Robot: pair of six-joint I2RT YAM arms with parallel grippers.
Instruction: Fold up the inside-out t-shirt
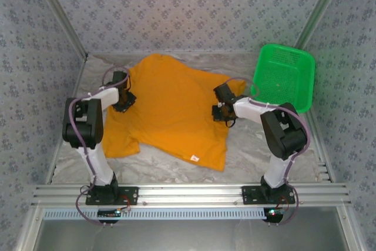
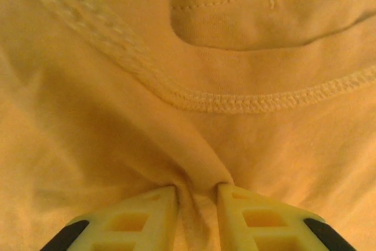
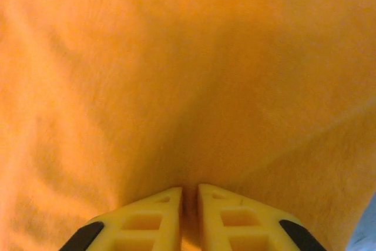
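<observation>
Currently left gripper (image 2: 197, 195) is part open on shirt (image 1: 170, 116) at 9 o'clock; right gripper (image 3: 190, 191) is part open on it at 3; probably best closing, then lifting both evenly.

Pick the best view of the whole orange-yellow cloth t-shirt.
Top external: whole orange-yellow cloth t-shirt outline. Left wrist: stitched seam, fold between parted fingers of left end effector. Right wrist: plain cloth under parted fingers of right end effector.

soft matt cloth t-shirt (image 1: 170, 110), glossy plastic basket (image 1: 286, 51)

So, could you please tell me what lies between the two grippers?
The t-shirt spans that stretch, in the top view; the left gripper and right gripper are each part open at its cloth.
</observation>
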